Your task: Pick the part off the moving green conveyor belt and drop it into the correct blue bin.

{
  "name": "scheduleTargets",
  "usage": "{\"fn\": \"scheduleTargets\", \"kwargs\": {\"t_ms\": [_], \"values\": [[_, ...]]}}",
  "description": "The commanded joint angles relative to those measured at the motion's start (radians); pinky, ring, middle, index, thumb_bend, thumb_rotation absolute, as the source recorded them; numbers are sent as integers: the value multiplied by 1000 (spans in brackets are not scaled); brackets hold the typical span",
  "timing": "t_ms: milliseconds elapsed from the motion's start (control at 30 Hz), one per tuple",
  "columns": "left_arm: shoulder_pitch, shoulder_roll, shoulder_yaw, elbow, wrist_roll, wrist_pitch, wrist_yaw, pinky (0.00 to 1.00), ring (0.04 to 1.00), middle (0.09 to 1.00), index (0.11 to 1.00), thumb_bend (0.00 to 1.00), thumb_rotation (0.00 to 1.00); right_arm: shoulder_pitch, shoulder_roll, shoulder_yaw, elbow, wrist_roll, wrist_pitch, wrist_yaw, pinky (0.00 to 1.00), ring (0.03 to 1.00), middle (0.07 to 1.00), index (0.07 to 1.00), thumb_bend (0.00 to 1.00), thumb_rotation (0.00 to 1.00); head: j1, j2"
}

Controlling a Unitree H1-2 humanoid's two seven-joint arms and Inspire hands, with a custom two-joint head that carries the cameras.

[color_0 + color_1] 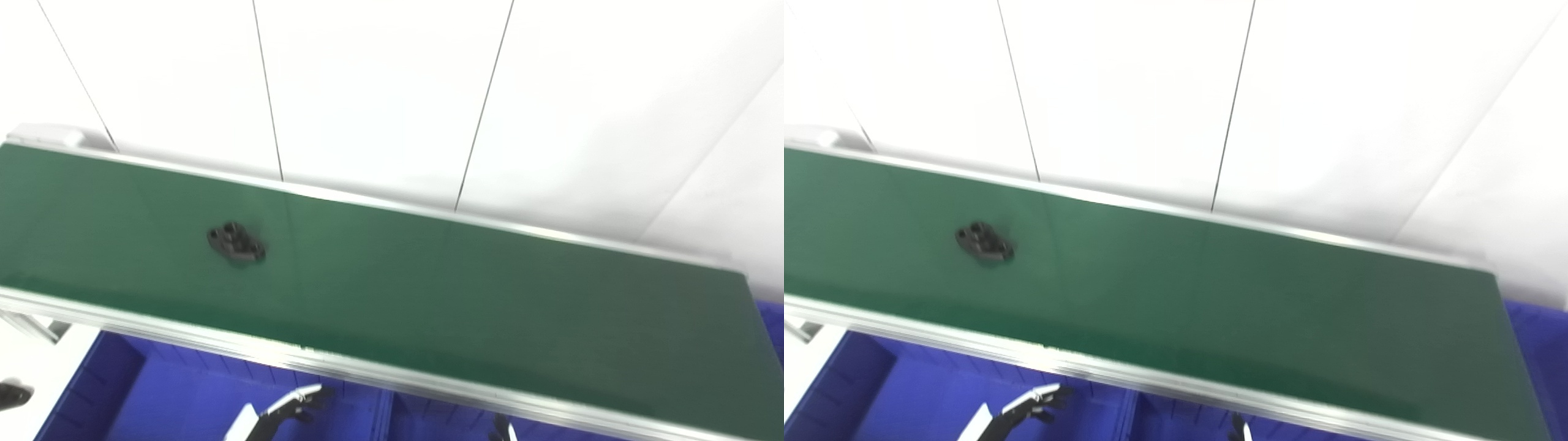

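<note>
Hovering left hand fingers spread, empty | right hand unclear | part on belt

Green conveyor belt runs diagonally, left end higher and farther, right end nearer, aluminium rails along both long edges. Only one thing on it: a small black part with several holes, lying flat toward the left end, roughly midway between the far and near rails, touching neither. Rest of belt surface is bare green; picture is slightly blurred.
</note>
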Motion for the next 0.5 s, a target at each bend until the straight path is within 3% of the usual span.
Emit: {"fn": "scheduleTargets", "kwargs": {"t_ms": [0,267,433,467], "values": [[-18,7,-14,0,29,-33,36,625,743,821,799,943,442,-3,-7,11,-11,2,-56,-29,913,940,976,1000,708,496,1,-5],[-50,6,-74,46,64,-33,124,642,745,814,792,937,443,-11,-8,25,10,22,-56,-42,967,960,984,1000,707,475,12,-64],[-72,13,-114,58,49,-33,150,639,744,815,789,931,424,-16,-9,27,17,25,-56,-35,957,958,989,1000,702,470,9,-73],[-76,13,-120,61,50,-33,154,596,716,802,791,926,427,-19,-11,30,19,23,-56,-40,955,958,991,1000,698,467,8,-72]]}}
